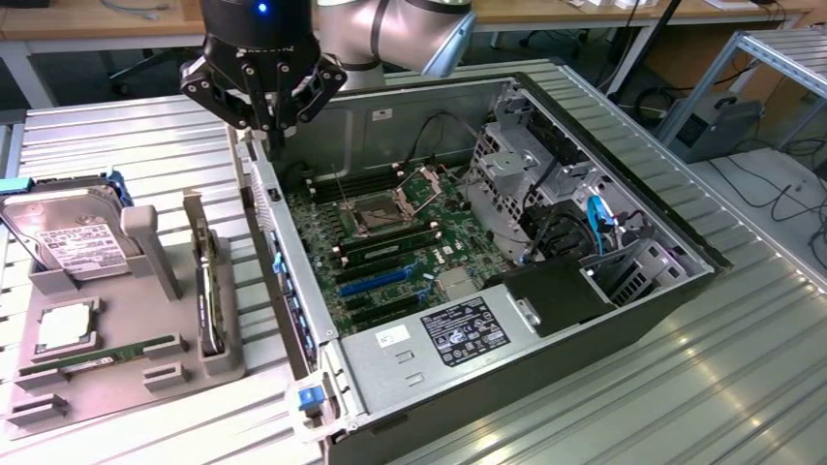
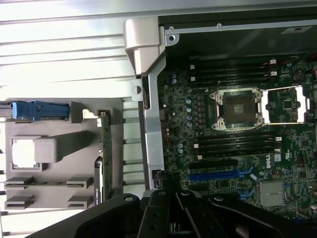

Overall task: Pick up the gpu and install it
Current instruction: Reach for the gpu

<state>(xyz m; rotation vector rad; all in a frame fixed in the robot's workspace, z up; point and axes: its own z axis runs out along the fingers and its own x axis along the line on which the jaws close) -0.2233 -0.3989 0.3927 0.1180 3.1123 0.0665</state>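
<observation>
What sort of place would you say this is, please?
Probably a robotics lab or workshop: an open computer case lies on a ribbed metal table, a grey tray beside it holds parts, with desks and cables behind.

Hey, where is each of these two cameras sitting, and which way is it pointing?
Exterior view: off the arm, raised, looking down at an angle on the open computer case and the grey parts holder at the exterior view's left; the arm and hand show above the case wall.
Wrist view: on the wrist, looking down past the hand onto the motherboard and holder.
Shared: the CPU socket, the gpu standing in the holder, the hand.
</observation>
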